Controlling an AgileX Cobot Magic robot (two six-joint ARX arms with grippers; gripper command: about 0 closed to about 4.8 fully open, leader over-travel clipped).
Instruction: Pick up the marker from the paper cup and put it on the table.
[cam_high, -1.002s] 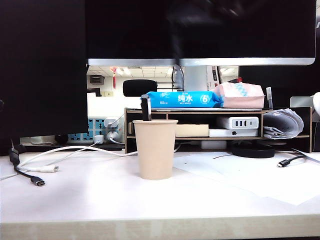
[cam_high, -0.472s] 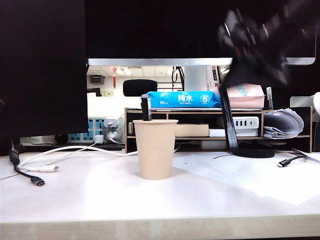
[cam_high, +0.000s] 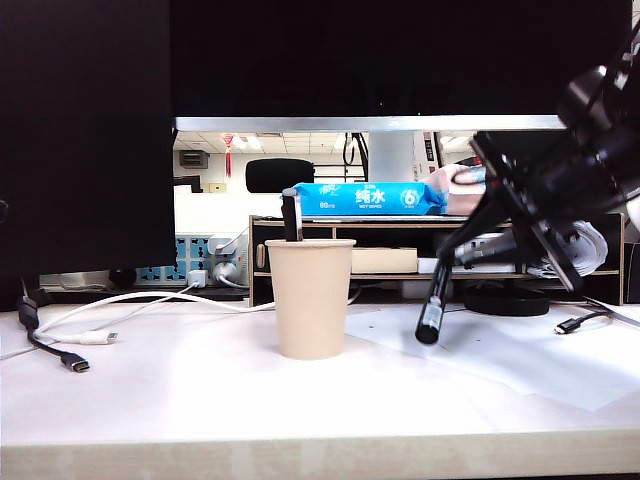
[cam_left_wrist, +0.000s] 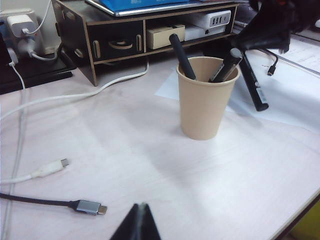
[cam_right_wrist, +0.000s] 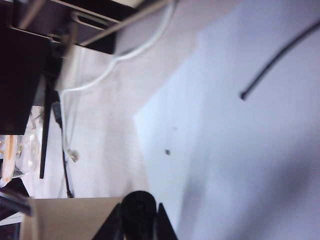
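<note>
My right gripper (cam_high: 478, 243) is shut on the slim black marker (cam_high: 434, 300). The marker hangs tilted just right of the paper cup (cam_high: 310, 297), its lower end close above the table (cam_high: 200, 400). The right wrist view shows the marker's round end (cam_right_wrist: 138, 212) between the fingers of the right gripper (cam_right_wrist: 139, 206), with the cup (cam_right_wrist: 70, 219) beside it. In the left wrist view the cup (cam_left_wrist: 204, 100) holds another black marker (cam_left_wrist: 180, 56) and a grey-topped one (cam_left_wrist: 228, 63); the held marker (cam_left_wrist: 253, 85) slants behind it. My left gripper (cam_left_wrist: 141, 206) is shut and empty, well short of the cup.
A dark wooden shelf riser (cam_high: 400, 226) with a blue wipes pack (cam_high: 365, 198) stands behind the cup. White and black cables (cam_high: 70, 345) lie at the left. A white paper sheet (cam_high: 530, 365) covers the table at the right. A monitor hangs overhead.
The right arm has swung down from the top of the exterior view. The marker has gone from hanging nearly upright to tilted and lower, its bottom end nearer the cup.
</note>
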